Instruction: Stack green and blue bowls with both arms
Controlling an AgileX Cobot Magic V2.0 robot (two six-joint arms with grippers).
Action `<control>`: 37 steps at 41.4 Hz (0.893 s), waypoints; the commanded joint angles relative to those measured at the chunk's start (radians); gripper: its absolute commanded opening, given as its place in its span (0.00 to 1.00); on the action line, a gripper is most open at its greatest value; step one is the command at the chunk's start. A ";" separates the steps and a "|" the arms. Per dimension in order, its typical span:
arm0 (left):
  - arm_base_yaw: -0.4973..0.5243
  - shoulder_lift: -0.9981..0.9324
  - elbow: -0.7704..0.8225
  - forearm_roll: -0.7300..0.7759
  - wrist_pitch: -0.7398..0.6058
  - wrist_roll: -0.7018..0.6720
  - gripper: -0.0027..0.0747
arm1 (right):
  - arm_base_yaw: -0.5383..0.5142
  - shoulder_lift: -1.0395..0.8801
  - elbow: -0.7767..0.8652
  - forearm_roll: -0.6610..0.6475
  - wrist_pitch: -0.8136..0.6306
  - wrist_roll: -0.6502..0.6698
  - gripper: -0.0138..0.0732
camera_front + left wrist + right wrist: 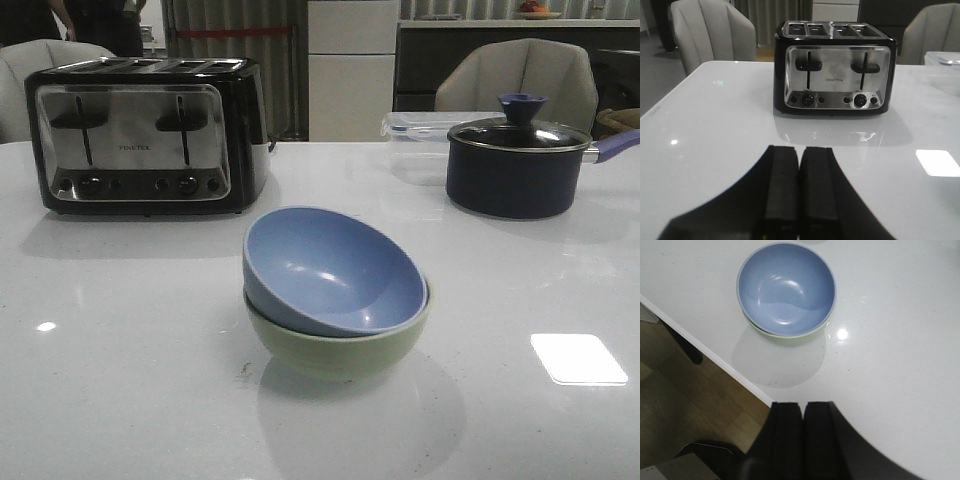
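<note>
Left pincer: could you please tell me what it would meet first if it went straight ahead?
Probably the toaster. The left pincer, shut, points over bare table toward it, though depth is unclear.

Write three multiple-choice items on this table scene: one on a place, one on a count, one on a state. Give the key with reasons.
1. The blue bowl sits
A. inside the green bowl
B. on the toaster
C. beside the pot

2. Slots on top of the toaster:
A. two
B. four
C. six

3. The right hand is
A. shut on the blue bowl
B. wide open
C. shut, holding nothing

Key: A, the blue bowl rests tilted in the green one; B, the left wrist view shows four slots; C, its fingers meet, clear of both bowls.
</note>
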 commanded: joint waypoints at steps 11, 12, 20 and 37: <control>0.008 -0.026 0.098 -0.021 -0.304 -0.010 0.15 | 0.001 0.000 -0.027 0.008 -0.064 -0.014 0.22; 0.008 -0.026 0.098 -0.021 -0.302 -0.010 0.15 | 0.001 0.000 -0.027 0.008 -0.064 -0.014 0.22; 0.008 -0.024 0.098 -0.021 -0.302 -0.010 0.15 | 0.001 0.000 -0.027 0.008 -0.064 -0.014 0.22; 0.008 -0.024 0.098 -0.021 -0.302 -0.010 0.15 | 0.001 0.000 -0.027 0.008 -0.064 -0.014 0.22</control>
